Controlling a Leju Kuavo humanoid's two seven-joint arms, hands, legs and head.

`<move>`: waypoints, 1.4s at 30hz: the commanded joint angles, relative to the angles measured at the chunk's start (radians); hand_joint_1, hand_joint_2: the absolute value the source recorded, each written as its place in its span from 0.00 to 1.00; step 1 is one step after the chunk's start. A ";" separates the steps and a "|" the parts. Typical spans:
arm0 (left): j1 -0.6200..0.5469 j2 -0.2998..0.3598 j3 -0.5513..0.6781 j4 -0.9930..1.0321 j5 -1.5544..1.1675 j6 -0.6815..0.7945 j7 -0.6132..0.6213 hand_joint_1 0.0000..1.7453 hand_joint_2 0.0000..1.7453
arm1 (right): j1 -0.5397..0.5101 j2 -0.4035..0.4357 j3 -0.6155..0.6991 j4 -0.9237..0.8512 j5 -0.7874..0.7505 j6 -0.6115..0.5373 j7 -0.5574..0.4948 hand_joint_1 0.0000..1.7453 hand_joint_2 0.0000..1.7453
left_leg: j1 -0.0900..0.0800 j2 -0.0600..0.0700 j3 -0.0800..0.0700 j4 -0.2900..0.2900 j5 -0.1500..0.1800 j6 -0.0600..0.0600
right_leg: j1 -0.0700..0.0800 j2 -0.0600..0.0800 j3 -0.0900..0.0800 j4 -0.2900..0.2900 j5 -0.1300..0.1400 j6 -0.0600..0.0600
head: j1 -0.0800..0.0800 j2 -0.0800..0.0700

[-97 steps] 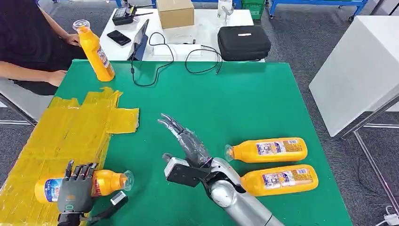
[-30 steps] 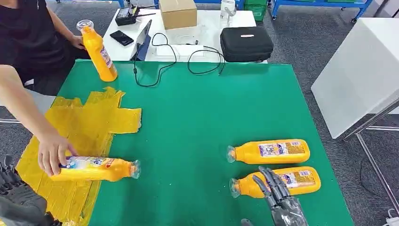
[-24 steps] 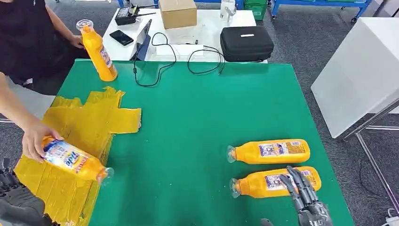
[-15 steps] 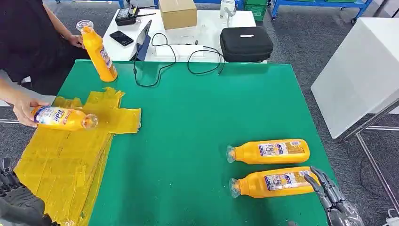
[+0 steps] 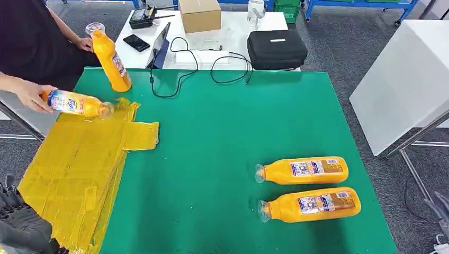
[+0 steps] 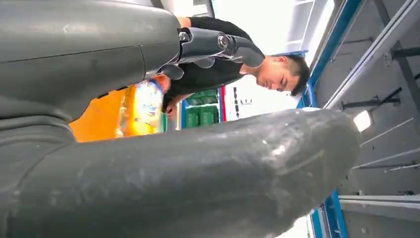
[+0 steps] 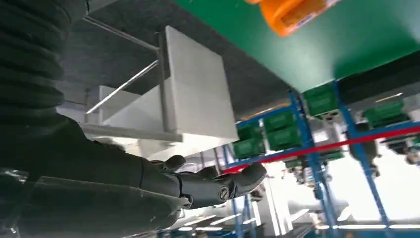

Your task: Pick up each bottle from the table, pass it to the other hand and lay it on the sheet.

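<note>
Meanwhile, both hands empty, two bottles waiting beside the sheet [image 5: 74, 169].
Left hand [image 5: 21, 225] and right hand [image 7: 198, 183] hang open; near bottle [image 5: 310, 203] and far bottle [image 5: 302, 170] may roll if nudged.

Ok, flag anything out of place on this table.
A person's hand holds a bottle in the air over the far corner of the yellow sheet, not laid on it. The sheet itself is patched and crinkled.
</note>
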 commanded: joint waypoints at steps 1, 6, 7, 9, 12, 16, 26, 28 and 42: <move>-0.024 -0.001 0.014 0.056 0.002 -0.001 0.005 0.00 0.00 | -0.023 0.063 -0.054 0.039 0.000 0.010 -0.005 0.00 1.00 | 0.001 0.000 0.003 -0.001 0.000 -0.002 | 0.001 -0.001 0.004 -0.002 0.000 -0.001 | 0.000 0.000; -0.024 -0.001 0.014 0.056 0.002 -0.001 0.005 0.00 0.00 | -0.023 0.063 -0.054 0.039 0.000 0.010 -0.005 0.00 1.00 | 0.000 0.000 0.002 -0.001 0.000 -0.001 | 0.000 -0.001 0.002 -0.001 0.000 0.000 | 0.000 0.000; -0.024 -0.001 0.014 0.056 0.002 -0.001 0.005 0.00 0.00 | -0.023 0.063 -0.054 0.039 0.000 0.010 -0.005 0.00 1.00 | 0.001 0.001 0.003 -0.001 0.000 -0.002 | 0.001 -0.001 0.004 -0.002 0.000 0.000 | 0.000 0.000; -0.024 -0.001 0.014 0.056 0.002 -0.001 0.005 0.00 0.00 | -0.023 0.063 -0.054 0.039 0.000 0.010 -0.005 0.00 1.00 | 0.001 0.001 0.004 -0.001 0.000 -0.002 | 0.001 -0.001 0.004 -0.002 -0.001 0.000 | 0.000 0.000; -0.024 -0.001 0.014 0.056 0.002 -0.001 0.005 0.00 0.00 | -0.023 0.063 -0.054 0.039 0.000 0.010 -0.005 0.00 1.00 | 0.001 0.001 0.004 -0.001 -0.001 -0.002 | 0.001 -0.001 0.005 -0.002 -0.001 -0.001 | 0.000 0.000; -0.024 -0.001 0.014 0.056 0.002 -0.001 0.005 0.00 0.00 | -0.023 0.063 -0.054 0.039 0.000 0.010 -0.005 0.00 1.00 | 0.001 0.001 0.005 -0.001 -0.001 -0.003 | 0.001 0.000 0.005 -0.002 -0.001 -0.001 | 0.000 0.000; -0.024 -0.001 0.014 0.056 0.002 -0.001 0.005 0.00 0.00 | -0.023 0.063 -0.054 0.039 0.000 0.010 -0.005 0.00 1.00 | 0.001 0.001 0.003 -0.001 -0.001 -0.002 | 0.001 -0.001 0.004 -0.002 -0.001 -0.001 | 0.000 0.000; -0.024 -0.001 0.014 0.056 0.002 -0.001 0.005 0.00 0.00 | -0.023 0.063 -0.054 0.039 0.000 0.010 -0.005 0.00 1.00 | 0.001 0.001 0.002 -0.001 0.000 -0.002 | 0.001 0.000 0.003 -0.002 0.000 0.000 | 0.000 0.000; -0.024 -0.001 0.014 0.056 0.002 -0.001 0.005 0.00 0.00 | -0.023 0.063 -0.054 0.039 0.000 0.010 -0.005 0.00 1.00 | 0.001 0.001 0.003 -0.001 0.000 -0.002 | 0.001 0.000 0.004 -0.002 0.000 -0.001 | 0.000 0.000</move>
